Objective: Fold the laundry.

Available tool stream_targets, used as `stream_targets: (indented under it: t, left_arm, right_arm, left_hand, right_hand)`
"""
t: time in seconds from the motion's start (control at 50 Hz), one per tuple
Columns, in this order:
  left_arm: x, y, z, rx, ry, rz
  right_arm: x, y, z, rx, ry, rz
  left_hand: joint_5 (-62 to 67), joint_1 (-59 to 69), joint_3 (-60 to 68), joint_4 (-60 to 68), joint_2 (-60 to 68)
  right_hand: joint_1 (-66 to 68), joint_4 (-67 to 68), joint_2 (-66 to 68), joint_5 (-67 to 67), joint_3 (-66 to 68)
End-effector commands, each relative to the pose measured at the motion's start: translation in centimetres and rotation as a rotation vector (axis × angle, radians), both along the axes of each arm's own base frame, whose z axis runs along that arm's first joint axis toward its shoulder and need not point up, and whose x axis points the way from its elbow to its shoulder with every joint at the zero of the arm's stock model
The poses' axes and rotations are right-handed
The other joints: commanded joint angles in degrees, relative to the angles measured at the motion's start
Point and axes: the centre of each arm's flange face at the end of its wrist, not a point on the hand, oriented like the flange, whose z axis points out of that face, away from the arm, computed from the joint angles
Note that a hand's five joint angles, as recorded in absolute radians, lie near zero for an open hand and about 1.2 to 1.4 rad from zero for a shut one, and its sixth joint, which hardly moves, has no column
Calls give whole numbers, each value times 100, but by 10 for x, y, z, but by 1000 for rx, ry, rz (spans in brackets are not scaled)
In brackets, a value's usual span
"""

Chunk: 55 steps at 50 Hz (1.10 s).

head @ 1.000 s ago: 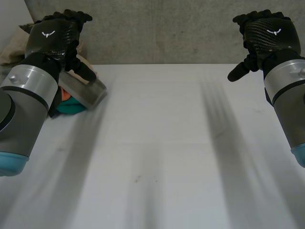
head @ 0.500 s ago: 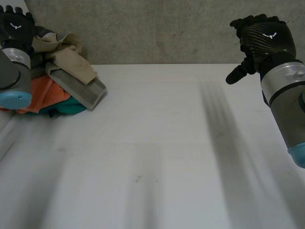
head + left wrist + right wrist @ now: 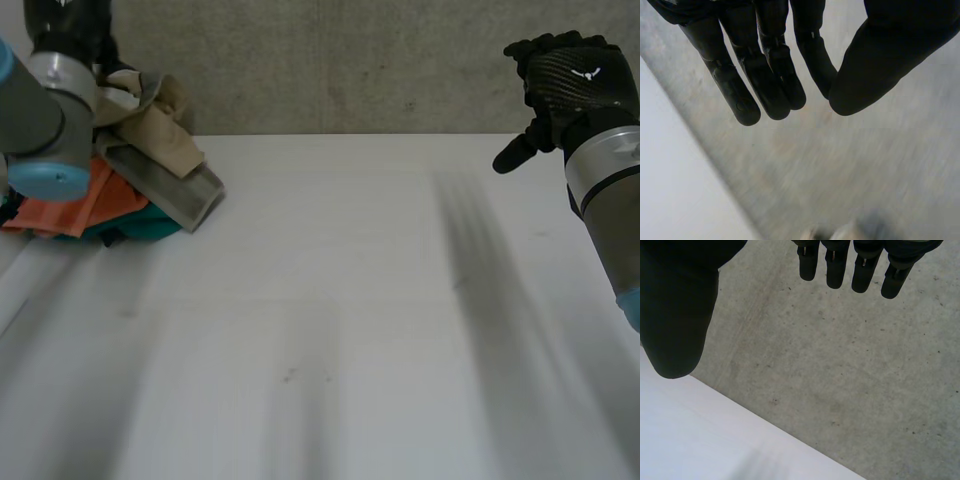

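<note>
A pile of laundry (image 3: 140, 165) lies at the table's far left corner: beige cloth on top, a grey folded piece, orange and teal cloth beneath. My left hand (image 3: 65, 20) is raised above the pile's back, against the wall. In its own wrist view the left hand (image 3: 770, 75) has its fingers drawn in to the thumb, with nothing between them. A bit of pale cloth (image 3: 850, 232) shows beyond the fingertips. My right hand (image 3: 570, 85) hovers at the far right, well above the table. Its thumb (image 3: 680, 315) stands wide of its fingers (image 3: 840, 265), holding nothing.
The white table (image 3: 330, 320) stretches bare from the pile to the right edge. A grey concrete wall (image 3: 340, 60) closes off the back, just behind both hands.
My left arm has swung up and back to the far left, uncovering the pile, and its fingers have closed toward the thumb. The right hand has barely shifted.
</note>
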Motion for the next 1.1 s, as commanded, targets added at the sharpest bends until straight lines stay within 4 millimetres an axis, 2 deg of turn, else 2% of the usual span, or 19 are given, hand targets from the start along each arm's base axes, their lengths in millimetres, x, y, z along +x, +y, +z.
stream_targets:
  t: [0.02,0.08,0.18,0.22,0.24,0.3,0.34,0.36,0.38,0.44,0.46,0.54,0.6,0.68,0.74,0.84,0.98,1.08,1.1]
  left_arm:
    - [-53,99,54,44,192,-415]
    - [-75,128,46,98,192,-537]
    - [-139,201,1,262,128,-810]
    - [-154,217,-18,313,96,-858]
    - [-168,231,-39,360,68,-892]
    - [-180,240,-56,389,44,-903]
    - [-175,228,-53,364,50,-829]
    - [-172,223,-52,357,54,-800]
    - [-167,216,-50,342,58,-760]
    - [-133,169,-43,277,43,-525]
    - [-114,145,-38,244,26,-421]
    - [-68,94,-32,175,-61,-230]
    - [-44,68,-34,151,-115,-146]
    - [0,13,-66,167,-237,-42]
    - [19,-13,-81,155,-309,-19]
    - [31,-40,-103,135,-352,1]
    - [38,-63,-113,96,-350,24]
    - [42,-74,-117,71,-348,47]
    - [42,-76,-117,63,-350,54]
  right_arm:
    - [-6,-6,6,-16,-4,1]
    - [-10,-10,10,-28,-8,-15]
    - [-12,-11,12,-28,-8,-22]
    - [-13,-11,12,-28,-6,-24]
    - [-13,-12,12,-28,-6,-24]
    - [-16,-14,13,-28,-6,-33]
    - [-17,-14,12,-26,-3,-37]
    - [-17,-14,13,-27,-4,-37]
    - [-17,-14,13,-27,-4,-35]
    - [-16,-14,13,-27,-5,-33]
    - [-16,-14,13,-27,-4,-32]
    - [-14,-13,12,-23,-2,-18]
    - [-13,-12,10,-16,1,-6]
    - [-11,-12,6,-3,6,5]
    - [-10,-11,4,1,7,10]
    - [-9,-11,-1,15,11,13]
    - [-8,-14,-8,35,19,11]
    - [-11,-15,-10,42,21,3]
    - [-11,-15,-11,44,22,2]
  left_hand:
    - [1366,1418,1193,1143,1171]
    - [1366,1418,1193,1143,1171]
    - [1366,1418,1193,1143,1171]
    - [1366,1418,1193,1143,1171]
    - [1366,1418,1193,1143,1171]
    - [1366,1418,1193,1143,1171]
    - [-1831,-1778,-2004,-2054,-2026]
    - [-2661,-2608,-2834,-2884,-2856]
    - [-3152,-3100,-3325,-3375,-3347]
    - [-4113,-4061,-4286,-4336,-4308]
    - [-4349,-4297,-4522,-4572,-4544]
    - [-4385,-4332,-4557,-4607,-4579]
    - [-4402,-4349,-4575,-4624,-4597]
    - [-4419,-4366,-4592,-4641,-4614]
    - [-4385,-4333,-4558,-4608,-4580]
    - [-4234,-4182,-4407,-4457,-4429]
    - [-3646,-3594,-3819,-3869,-3841]
    - [-875,-822,-1048,-1097,-1070]
    - [496,549,323,273,301]
  right_hand:
    - [-318,-194,-198,-242,-187]
    - [-318,-194,-198,-242,-187]
    - [-318,-194,-198,-242,-187]
    - [-318,-194,-198,-242,-187]
    - [-318,-194,-198,-242,-187]
    - [-318,-194,-198,-242,-187]
    - [-318,-194,-198,-242,-187]
    - [-318,-194,-198,-242,-187]
    - [-318,-194,-198,-242,-187]
    - [-318,-194,-198,-242,-187]
    - [-318,-194,-198,-242,-187]
    - [-318,-194,-198,-242,-187]
    - [-318,-194,-198,-242,-187]
    - [-318,-194,-198,-242,-187]
    - [-318,-194,-198,-242,-187]
    - [-318,-194,-198,-242,-187]
    - [-318,-194,-198,-242,-187]
    - [-318,-194,-198,-242,-187]
    - [-318,-194,-198,-242,-187]
